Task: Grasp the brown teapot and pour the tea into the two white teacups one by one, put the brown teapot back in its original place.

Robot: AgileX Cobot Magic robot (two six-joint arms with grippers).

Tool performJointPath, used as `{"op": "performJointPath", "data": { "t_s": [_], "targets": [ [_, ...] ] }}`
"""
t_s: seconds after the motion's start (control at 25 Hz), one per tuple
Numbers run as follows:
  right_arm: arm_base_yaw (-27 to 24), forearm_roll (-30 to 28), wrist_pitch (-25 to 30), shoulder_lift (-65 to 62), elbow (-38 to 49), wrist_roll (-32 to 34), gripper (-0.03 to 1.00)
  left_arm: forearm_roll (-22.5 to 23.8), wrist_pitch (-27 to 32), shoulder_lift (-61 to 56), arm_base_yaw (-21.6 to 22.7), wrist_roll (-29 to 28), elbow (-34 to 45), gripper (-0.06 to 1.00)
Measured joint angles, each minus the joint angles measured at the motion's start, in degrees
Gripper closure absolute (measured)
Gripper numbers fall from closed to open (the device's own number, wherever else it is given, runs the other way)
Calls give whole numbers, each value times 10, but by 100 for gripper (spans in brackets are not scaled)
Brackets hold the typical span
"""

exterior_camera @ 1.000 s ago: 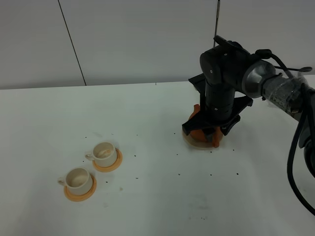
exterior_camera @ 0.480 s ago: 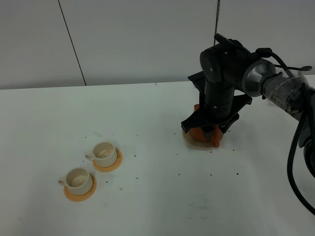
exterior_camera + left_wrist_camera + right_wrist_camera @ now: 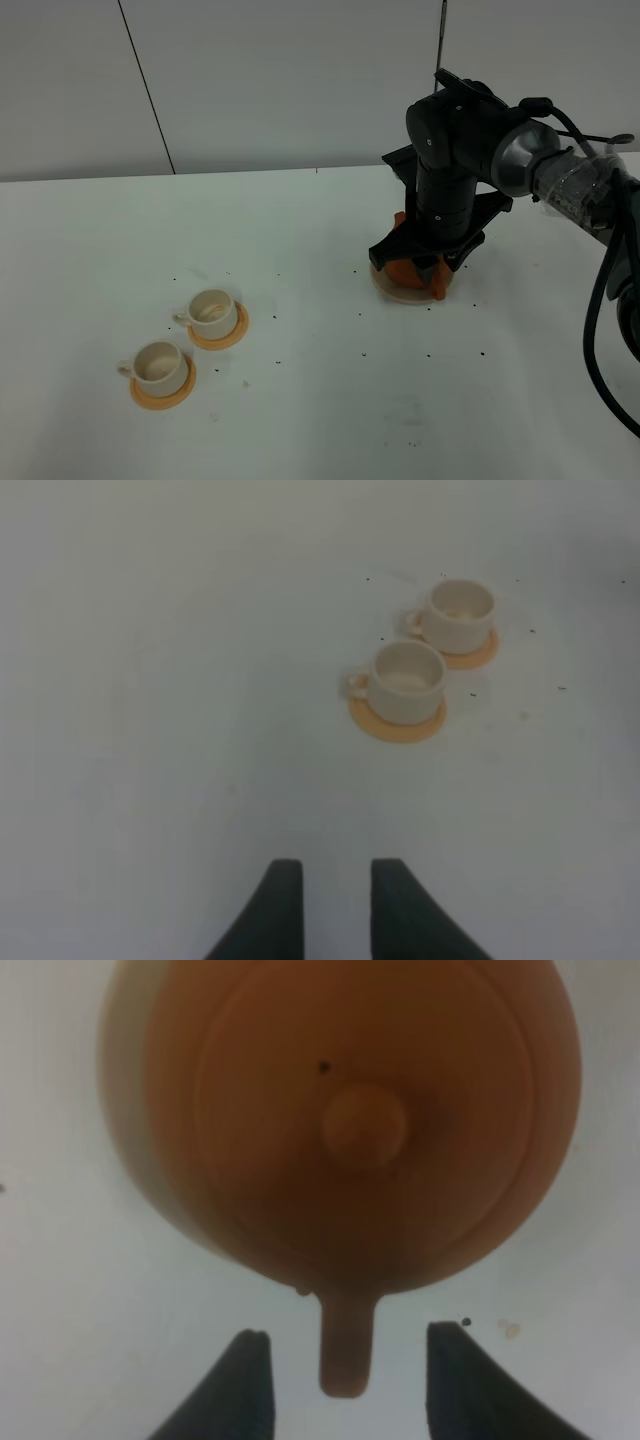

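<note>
A white table [image 3: 300, 420] runs back to a pale panelled wall. Since a second ago the right gripper [image 3: 420, 278] has shifted only slightly above the brown teapot [image 3: 360, 1120] — pot and cups lie unmoved. Its jaws stand released, one on each side of the loop handle [image 3: 345, 1350], touching neither side. One teapot sits on one beige coaster [image 3: 393, 292] directly beneath it. Two white teacups [image 3: 212, 308], each on its own orange saucer [image 3: 238, 330], stand well apart from it — ahead of the left gripper [image 3: 330, 900], whose jaws are slightly parted and empty.
</note>
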Motion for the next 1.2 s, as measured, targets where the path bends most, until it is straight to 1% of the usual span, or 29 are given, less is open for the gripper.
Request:
{"op": "performJointPath", "data": {
  "t_s": [0.96,1.2],
  "targets": [
    [0,1,0,20,0,0,62,0,0,0,0,0,0,71],
    [0,1,0,20,0,0,64,0,0,0,0,-1,0,71]
  ]
}}
